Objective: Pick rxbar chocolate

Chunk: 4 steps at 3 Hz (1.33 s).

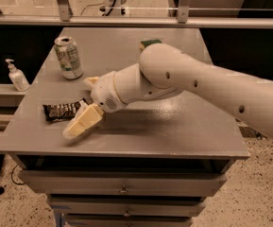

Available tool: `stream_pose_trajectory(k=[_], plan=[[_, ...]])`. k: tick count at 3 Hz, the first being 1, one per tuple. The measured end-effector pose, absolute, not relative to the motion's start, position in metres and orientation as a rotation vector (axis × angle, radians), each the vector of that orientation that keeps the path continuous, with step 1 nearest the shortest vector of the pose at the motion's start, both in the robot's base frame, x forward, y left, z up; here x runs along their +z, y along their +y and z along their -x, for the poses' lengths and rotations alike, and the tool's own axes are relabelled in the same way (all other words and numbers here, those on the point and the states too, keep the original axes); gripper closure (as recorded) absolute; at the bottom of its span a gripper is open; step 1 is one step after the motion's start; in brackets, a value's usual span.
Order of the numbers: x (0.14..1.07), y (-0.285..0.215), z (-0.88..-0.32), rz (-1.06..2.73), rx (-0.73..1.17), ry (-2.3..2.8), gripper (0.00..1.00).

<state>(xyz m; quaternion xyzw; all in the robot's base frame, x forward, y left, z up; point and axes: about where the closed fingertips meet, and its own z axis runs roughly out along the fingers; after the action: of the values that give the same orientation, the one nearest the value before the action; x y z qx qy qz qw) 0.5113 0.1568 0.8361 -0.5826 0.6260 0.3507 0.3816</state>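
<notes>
The rxbar chocolate (62, 111) is a dark wrapped bar with white lettering, lying flat on the grey table (183, 131) near its front left. My gripper (79, 107) is at the bar's right end and low over the table. It is open: one cream finger (81, 124) reaches toward the front edge below the bar, and the tip of the other finger (90, 81) shows behind the wrist. The bar lies free on the table, with its right end in the gap between them.
A green-white soda can (69, 56) stands at the back left of the table. A green-and-yellow sponge (149, 43) peeks out behind my arm. A soap dispenser bottle (17, 75) stands on a lower shelf to the left. Drawers sit below the table top.
</notes>
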Motion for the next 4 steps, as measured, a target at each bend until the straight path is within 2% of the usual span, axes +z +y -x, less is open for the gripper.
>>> stream_pose_trajectory(k=[1, 4], plan=[[0.8284, 0.1574, -0.5089, 1.504, 0.895, 1.597, 0.17], [0.8250, 0.1555, -0.5067, 1.486, 0.880, 1.597, 0.87]])
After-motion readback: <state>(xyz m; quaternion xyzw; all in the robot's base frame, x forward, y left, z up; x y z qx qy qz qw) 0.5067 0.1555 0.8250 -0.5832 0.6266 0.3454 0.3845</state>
